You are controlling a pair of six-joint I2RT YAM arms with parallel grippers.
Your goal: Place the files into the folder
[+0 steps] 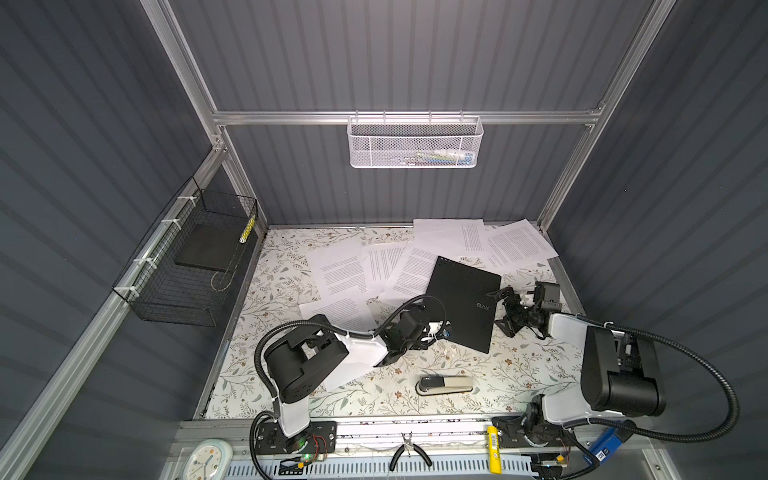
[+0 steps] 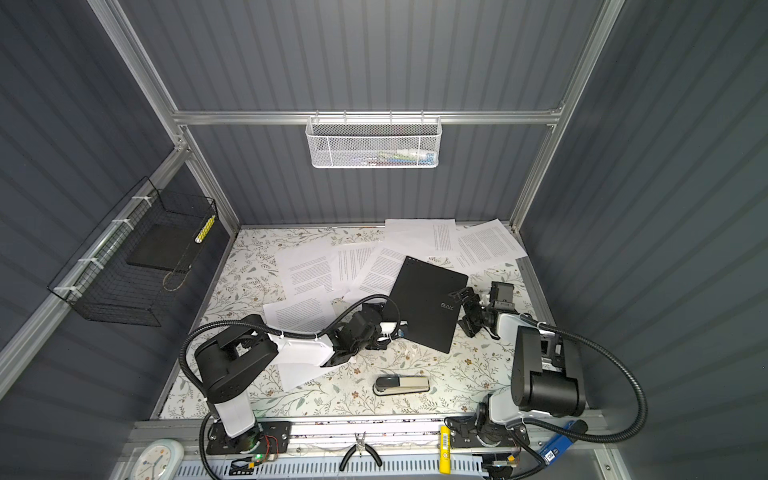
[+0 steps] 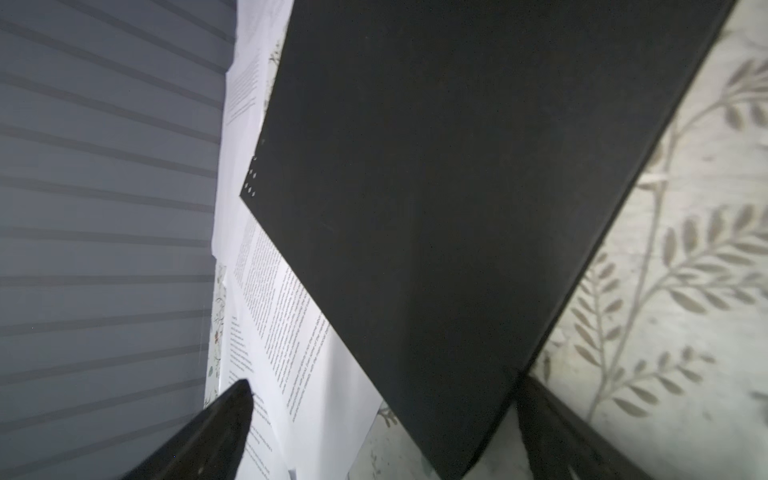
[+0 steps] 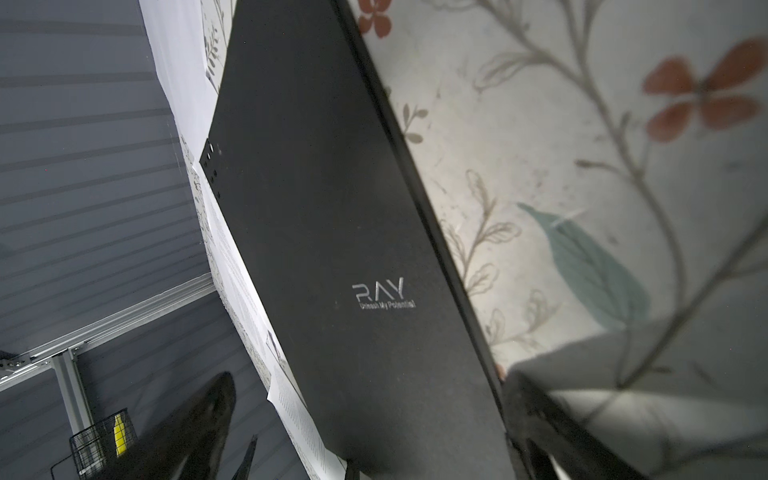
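Since both pairs of jaws stand spread wide and grasp nothing, the folder lies closed and loose on the worktop. Behind both pairs, toward the arm bases, a stapler sits well apart from everything.

The left jaws straddle the folder's near corner. In the left wrist view one finger hangs over a printed sheet and the other sits just beside the cover's edge. The right jaws bracket the opposite edge, close to the grey lettering.

Beyond the left jaws the files lie fanned and overlapping, with one sheet tucked under the folder's far corner. More sheets lie beyond the right jaws, at the back of the worktop.

The folder looks thin, stiff and light, with a matte skin that should grip well. Because it lies flat, a finger must get under an edge first. I cannot tell which edge is the spine, so the opening side needs probing. The sheets are limp and slippery against each other. They are best pinched at a free corner or slid, since a squeeze mid-page would crease them.
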